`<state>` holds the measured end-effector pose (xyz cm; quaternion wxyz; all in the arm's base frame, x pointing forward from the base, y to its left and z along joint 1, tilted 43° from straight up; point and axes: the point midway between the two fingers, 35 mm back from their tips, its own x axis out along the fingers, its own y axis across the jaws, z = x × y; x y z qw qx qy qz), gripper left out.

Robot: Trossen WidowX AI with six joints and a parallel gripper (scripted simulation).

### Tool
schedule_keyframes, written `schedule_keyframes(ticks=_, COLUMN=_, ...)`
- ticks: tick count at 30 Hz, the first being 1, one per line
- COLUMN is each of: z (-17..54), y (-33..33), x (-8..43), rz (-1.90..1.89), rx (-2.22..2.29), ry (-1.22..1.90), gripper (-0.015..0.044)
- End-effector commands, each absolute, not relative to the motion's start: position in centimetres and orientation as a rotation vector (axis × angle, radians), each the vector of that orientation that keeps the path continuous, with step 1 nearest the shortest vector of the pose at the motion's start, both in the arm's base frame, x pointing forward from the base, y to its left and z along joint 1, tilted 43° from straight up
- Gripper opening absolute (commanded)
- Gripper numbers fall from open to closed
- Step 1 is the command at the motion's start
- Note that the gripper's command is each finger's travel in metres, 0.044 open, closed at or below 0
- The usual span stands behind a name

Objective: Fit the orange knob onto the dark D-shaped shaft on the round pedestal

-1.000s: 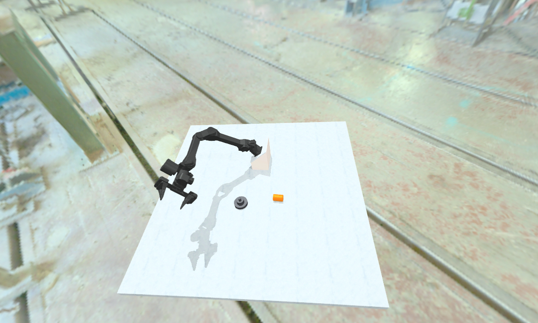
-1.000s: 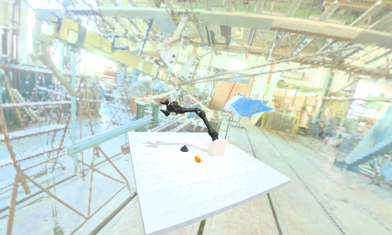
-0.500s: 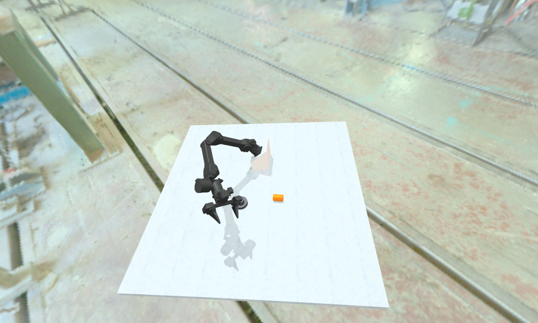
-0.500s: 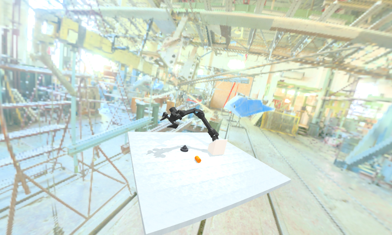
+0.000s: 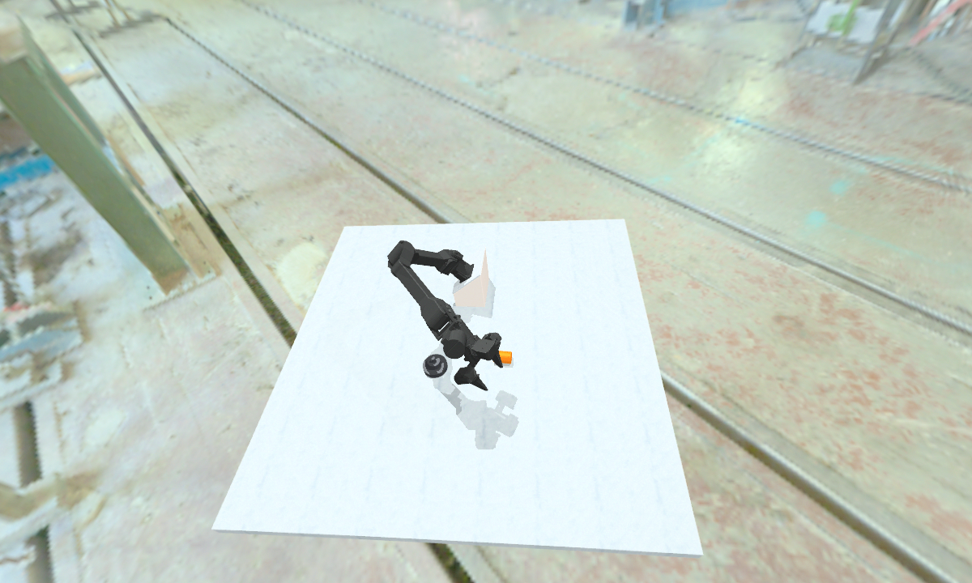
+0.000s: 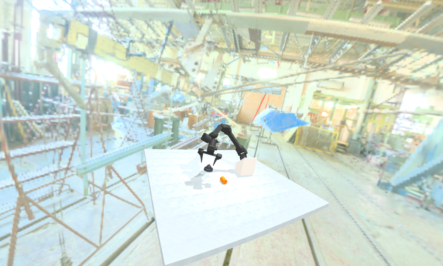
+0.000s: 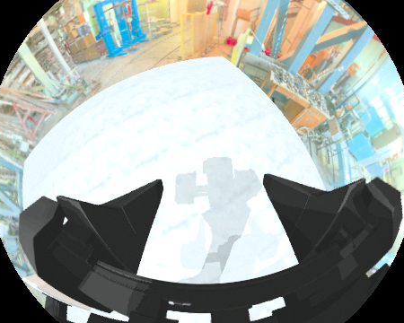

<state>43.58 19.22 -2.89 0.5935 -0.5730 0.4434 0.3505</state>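
Note:
The orange knob [image 5: 505,357] [image 6: 223,180] lies on its side on the white table top. In the top view a finger partly covers its left end. The dark round pedestal [image 5: 435,367] [image 6: 208,169] stands on the table with its short shaft pointing up; the shaft's flat side cannot be made out. My gripper [image 5: 493,377] [image 6: 207,163] [image 7: 213,178] is wide open and empty, above the table with its fingers pointing down. In the exterior view its fingers appear above and in front of the pedestal. Neither knob nor pedestal shows in the wrist view.
A pale pinkish block [image 5: 470,293] [image 6: 248,167] stands on the white table top [image 5: 583,471] [image 6: 249,215] [image 7: 166,112] beside the arm's base. The arm arches from there to the gripper. The arm's shadow falls on the table.

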Motion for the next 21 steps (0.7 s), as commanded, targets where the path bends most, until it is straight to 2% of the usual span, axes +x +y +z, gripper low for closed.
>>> schedule_keyframes(ticks=1, z=-7.6, y=18.3, x=37.8, rz=0.828, rx=-1.435, ry=1.269, gripper=0.044)
schedule_keyframes(ticks=8, z=-11.4, y=15.0, x=28.4, rz=0.755, rx=-1.775, ry=1.619, gripper=0.044)
schedule_keyframes(ticks=21, z=-13.3, y=13.2, x=28.3, rz=0.749, rx=-1.792, ry=1.629, gripper=0.044)
